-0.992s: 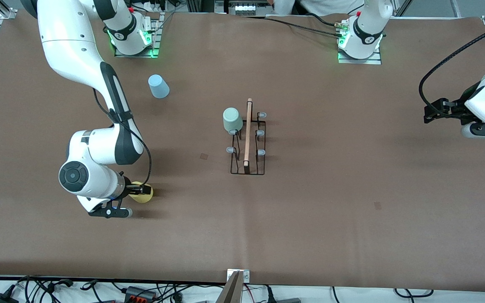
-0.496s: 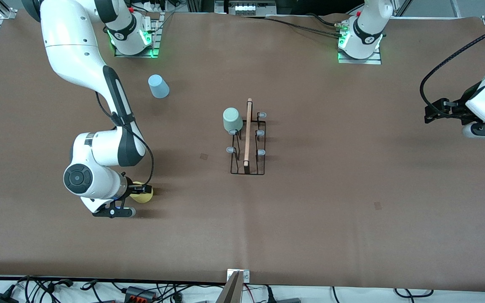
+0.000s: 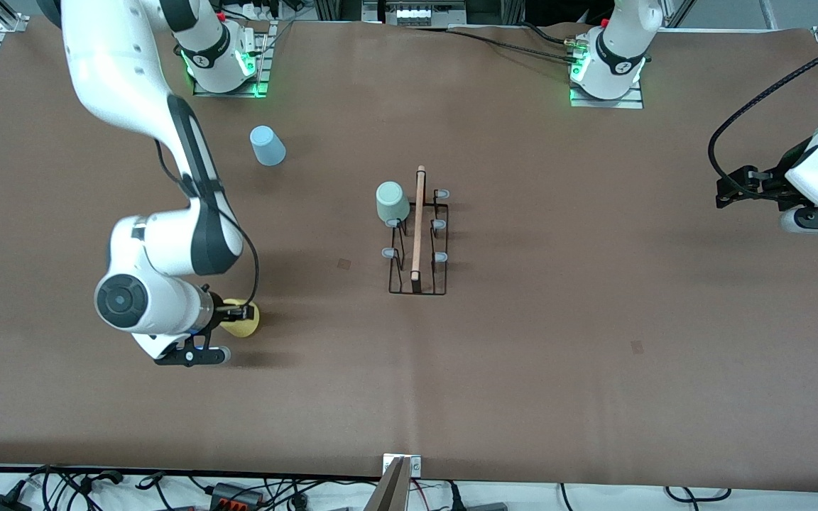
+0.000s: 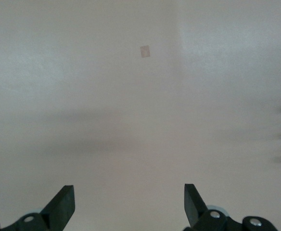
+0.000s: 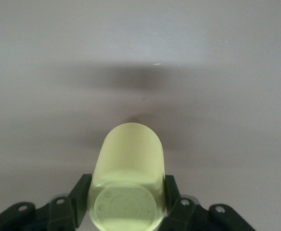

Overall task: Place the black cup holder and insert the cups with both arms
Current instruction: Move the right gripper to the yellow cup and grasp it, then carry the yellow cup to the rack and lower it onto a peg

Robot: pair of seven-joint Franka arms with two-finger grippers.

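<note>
The black cup holder [image 3: 417,241] stands mid-table with its wooden handle on top. A mint-green cup [image 3: 392,202] sits upside down on one of its pegs. A light blue cup [image 3: 267,145] stands upside down near the right arm's base. My right gripper [image 3: 236,311] is low over the table at the right arm's end, shut on the yellow cup [image 3: 246,323]. In the right wrist view both fingers [image 5: 80,192] press the yellow cup [image 5: 128,178], its base toward the camera. My left gripper [image 3: 725,190] waits open at the left arm's end, with nothing between its fingertips [image 4: 63,204].
Two small dark marks lie on the brown table, one [image 3: 344,263] beside the holder and one [image 3: 637,346] nearer the front camera. A metal bracket [image 3: 400,468] and cables [image 3: 238,490] line the front edge. Both arm bases stand along the back edge.
The right gripper's fingers have closed onto the yellow cup, and the right wrist has shifted slightly with it. The left arm, the holder and the other cups have not moved.
</note>
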